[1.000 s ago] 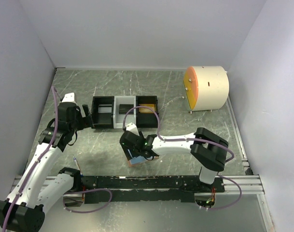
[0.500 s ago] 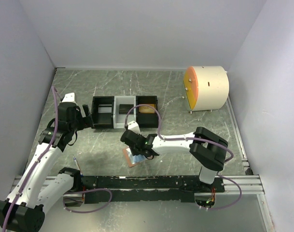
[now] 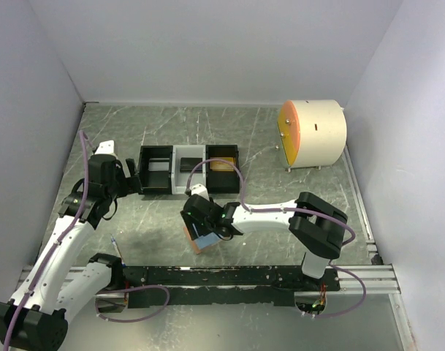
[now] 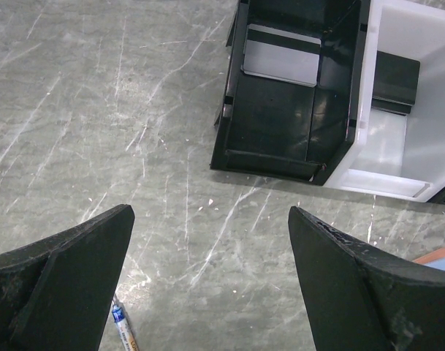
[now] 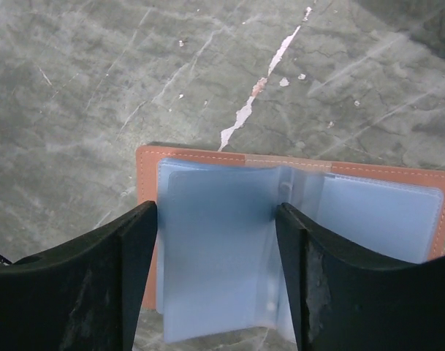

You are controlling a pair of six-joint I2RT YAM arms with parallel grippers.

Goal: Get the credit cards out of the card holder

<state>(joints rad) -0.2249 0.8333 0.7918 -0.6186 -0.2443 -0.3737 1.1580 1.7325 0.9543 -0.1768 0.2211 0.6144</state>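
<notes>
The salmon-pink card holder (image 3: pixel 195 240) lies open on the table, with its pale blue-grey pocket panels (image 5: pixel 375 212) facing up. My right gripper (image 3: pixel 202 227) hangs low over it, open. In the right wrist view the right gripper (image 5: pixel 216 210) has its jaws on either side of the left stack of panels, and no card shows in them. A pale card (image 4: pixel 280 60) lies in the tray's left black compartment. A dark grey card (image 4: pixel 395 77) lies in the white middle compartment. My left gripper (image 4: pixel 210 212) is open and empty over bare table, just left of the tray.
The black-and-grey three-compartment tray (image 3: pixel 188 170) stands at mid table, with something tan in its right compartment (image 3: pixel 221 165). A white drum with an orange face (image 3: pixel 313 134) stands at the back right. A small pen-like thing (image 4: pixel 123 329) lies under the left gripper. Walls close off three sides.
My right gripper has shifted slightly to the left. The open card holder has slid and turned a little with it. The left arm has not moved.
</notes>
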